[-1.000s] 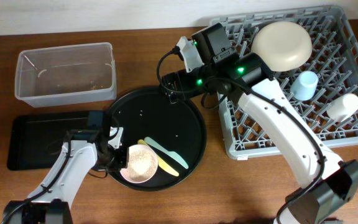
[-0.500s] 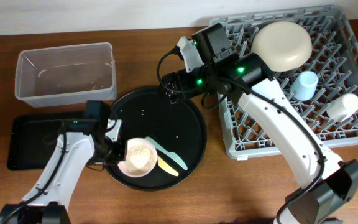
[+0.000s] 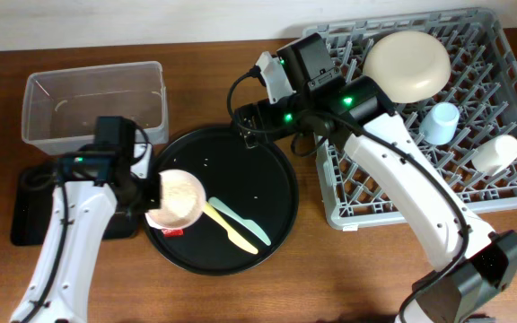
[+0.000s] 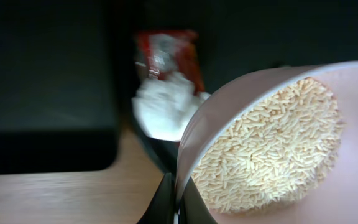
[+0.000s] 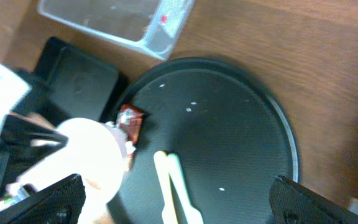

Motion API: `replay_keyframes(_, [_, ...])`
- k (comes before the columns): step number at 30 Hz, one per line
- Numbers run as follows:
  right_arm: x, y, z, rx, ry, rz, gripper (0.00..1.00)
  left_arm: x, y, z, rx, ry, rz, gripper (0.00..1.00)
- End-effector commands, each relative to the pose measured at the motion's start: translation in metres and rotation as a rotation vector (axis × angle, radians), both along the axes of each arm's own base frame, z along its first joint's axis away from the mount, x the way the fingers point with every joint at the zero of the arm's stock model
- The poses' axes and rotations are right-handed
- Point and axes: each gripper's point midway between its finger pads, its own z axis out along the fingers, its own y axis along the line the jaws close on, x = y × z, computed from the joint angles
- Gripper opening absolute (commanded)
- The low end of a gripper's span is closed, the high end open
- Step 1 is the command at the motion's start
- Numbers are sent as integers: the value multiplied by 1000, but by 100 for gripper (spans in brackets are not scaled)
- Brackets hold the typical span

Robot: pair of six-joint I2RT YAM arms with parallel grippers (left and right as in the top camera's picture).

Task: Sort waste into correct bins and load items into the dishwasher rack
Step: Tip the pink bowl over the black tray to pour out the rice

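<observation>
lower left of the overhead view: the left claw [image 3: 153, 199] is clamped shut on the rim of the small white bowl [image 3: 178, 197], heaped with rice grains [image 4: 266, 149], at the left edge of the round black tray [image 3: 267, 170]. the wrapper [image 3: 170, 231] lies just below. the shallow black tray [image 3: 34, 220] sits just left and the clear tub [image 3: 92, 70] further up, both nearest the left arm, whose forearm rises from the bottom edge. the right claw [image 3: 249, 119] hovers wide open, empty.

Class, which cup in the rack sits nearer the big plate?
The light blue cup, right beside the plate; the white cup sits farther off.
</observation>
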Motion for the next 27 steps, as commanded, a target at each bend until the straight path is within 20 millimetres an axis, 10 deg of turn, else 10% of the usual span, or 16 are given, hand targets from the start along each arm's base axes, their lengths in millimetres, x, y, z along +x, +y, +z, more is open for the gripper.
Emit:
replay_keyframes(1, [17, -26, 2, -20, 0, -130, 98, 5, 41, 23, 141, -78, 98, 1])
replay_keyframes(12, [43, -87, 3, 55, 77, -284, 98, 11, 112, 46, 454, -152, 245, 1])
replay_keyframes(27, [43, -90, 2, 46, 80, -289, 98, -2, 190, 68, 693, -118, 307, 1])
